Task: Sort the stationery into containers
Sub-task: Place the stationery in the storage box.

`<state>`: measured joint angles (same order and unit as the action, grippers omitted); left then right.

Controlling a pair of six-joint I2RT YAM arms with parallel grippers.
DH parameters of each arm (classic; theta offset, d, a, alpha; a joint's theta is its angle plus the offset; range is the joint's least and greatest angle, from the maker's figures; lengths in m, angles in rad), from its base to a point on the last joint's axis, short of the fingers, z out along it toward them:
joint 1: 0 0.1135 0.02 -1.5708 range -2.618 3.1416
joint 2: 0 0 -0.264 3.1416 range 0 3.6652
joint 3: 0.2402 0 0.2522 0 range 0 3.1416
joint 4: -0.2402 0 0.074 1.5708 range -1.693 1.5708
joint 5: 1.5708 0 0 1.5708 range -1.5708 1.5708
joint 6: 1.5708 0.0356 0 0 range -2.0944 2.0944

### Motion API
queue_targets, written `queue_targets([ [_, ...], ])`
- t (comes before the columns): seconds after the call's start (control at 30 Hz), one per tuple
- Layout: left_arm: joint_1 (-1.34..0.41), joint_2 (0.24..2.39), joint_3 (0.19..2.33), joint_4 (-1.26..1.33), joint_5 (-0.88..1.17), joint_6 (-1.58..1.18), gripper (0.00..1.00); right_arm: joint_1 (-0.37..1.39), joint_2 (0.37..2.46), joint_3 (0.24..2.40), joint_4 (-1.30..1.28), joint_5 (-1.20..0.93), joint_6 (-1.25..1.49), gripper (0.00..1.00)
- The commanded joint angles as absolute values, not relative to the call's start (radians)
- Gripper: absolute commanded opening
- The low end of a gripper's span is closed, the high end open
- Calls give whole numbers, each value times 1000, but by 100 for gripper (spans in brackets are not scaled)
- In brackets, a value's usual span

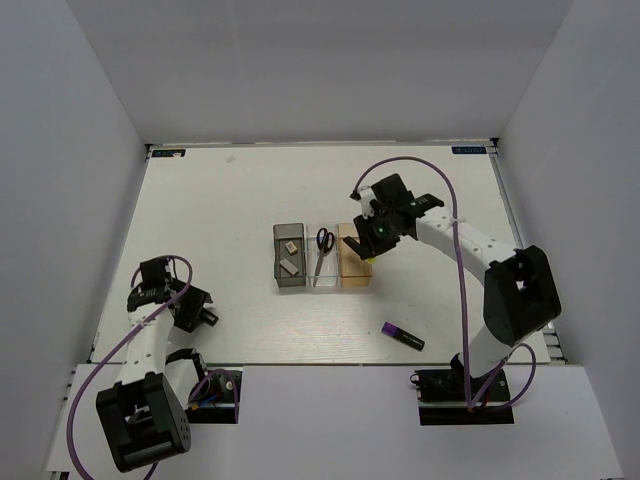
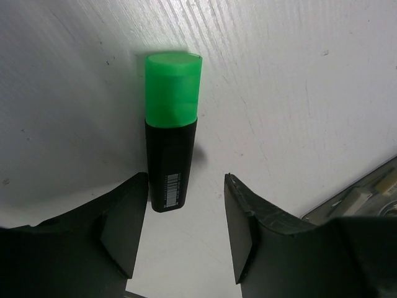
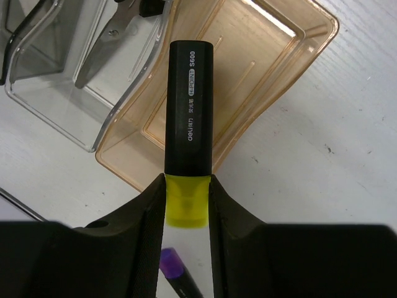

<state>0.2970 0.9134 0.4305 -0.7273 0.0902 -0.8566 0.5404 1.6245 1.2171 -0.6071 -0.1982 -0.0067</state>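
Note:
My right gripper (image 3: 187, 205) is shut on the yellow cap of a black marker (image 3: 189, 105). The marker's body points out over the amber bin (image 3: 273, 68). In the top view this gripper (image 1: 368, 250) hangs at the amber bin (image 1: 354, 268). Scissors (image 1: 325, 240) lie in the clear bin (image 1: 322, 275), and two erasers (image 1: 290, 256) lie in the dark grey bin (image 1: 280, 275). A green-capped marker (image 2: 170, 143) lies on the table. My left gripper (image 2: 186, 230) is open, and the marker's black end sits at its fingertips, close to the left finger (image 2: 121, 230).
A purple-ended marker (image 1: 403, 336) lies on the table near the right arm's base, and shows below the right jaws (image 3: 173, 267). A corner of the bins (image 2: 366, 192) shows at the right of the left wrist view. White walls enclose the table.

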Motion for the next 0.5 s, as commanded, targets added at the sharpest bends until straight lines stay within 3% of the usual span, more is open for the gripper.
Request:
queue_targets([
  [0.0,291,907,414,-710,103,-854,62,563,1595,1216,-572,-133,51,0],
  [0.1,284,916,413,-704,107,-859,61,569,1611,1229,-584,-124,52,1],
  [0.13,282,920,411,-704,107,-858,60,569,1620,1238,-598,-126,55,8],
  [0.17,279,923,410,-704,107,-861,59,572,1626,1249,-604,-141,48,30],
  [0.2,273,923,410,-703,107,-859,59,572,1631,1249,-609,-141,45,30],
  [0.23,275,925,410,-704,104,-858,57,575,1628,1252,-606,-149,44,45],
  [0.3,273,923,411,-701,106,-854,56,578,1626,1252,-600,-160,40,55],
  [0.47,270,925,414,-707,91,-851,56,578,1594,1250,-588,-184,29,58],
])
